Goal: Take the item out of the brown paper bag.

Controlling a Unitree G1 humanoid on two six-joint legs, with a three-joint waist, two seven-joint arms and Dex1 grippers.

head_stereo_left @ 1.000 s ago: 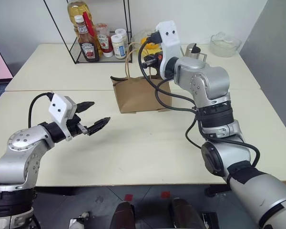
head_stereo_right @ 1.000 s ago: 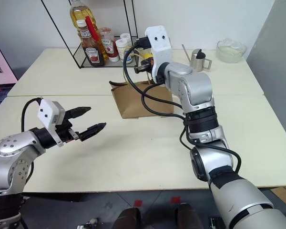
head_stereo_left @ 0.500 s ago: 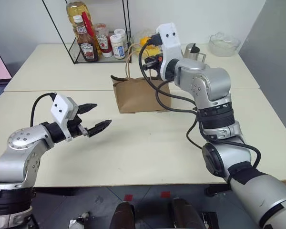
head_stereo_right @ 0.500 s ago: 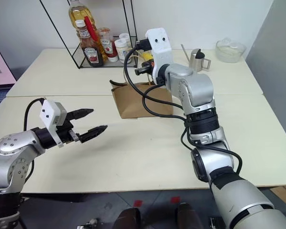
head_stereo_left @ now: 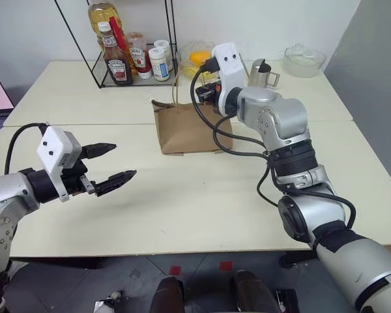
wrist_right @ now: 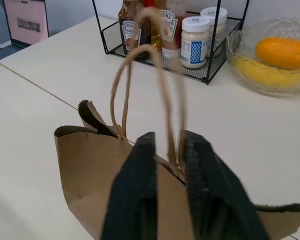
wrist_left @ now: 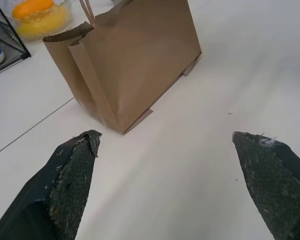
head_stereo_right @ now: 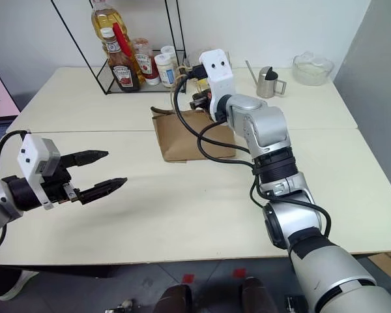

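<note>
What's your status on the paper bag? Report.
Left pincer open, hovering clear of the brown paper bag. Right pincer at the bag's top, cord handle between its parted fingers. Item unseen. Nothing in the way.

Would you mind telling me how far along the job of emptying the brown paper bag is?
Nothing looks done: the brown paper bag stands upright on the table with no item out beside it. In hand: the right claw sits at the bag's rim, a cord handle running between its fingers. The left claw waits open, apart. Reaching in and lifting the item out remains.
</note>
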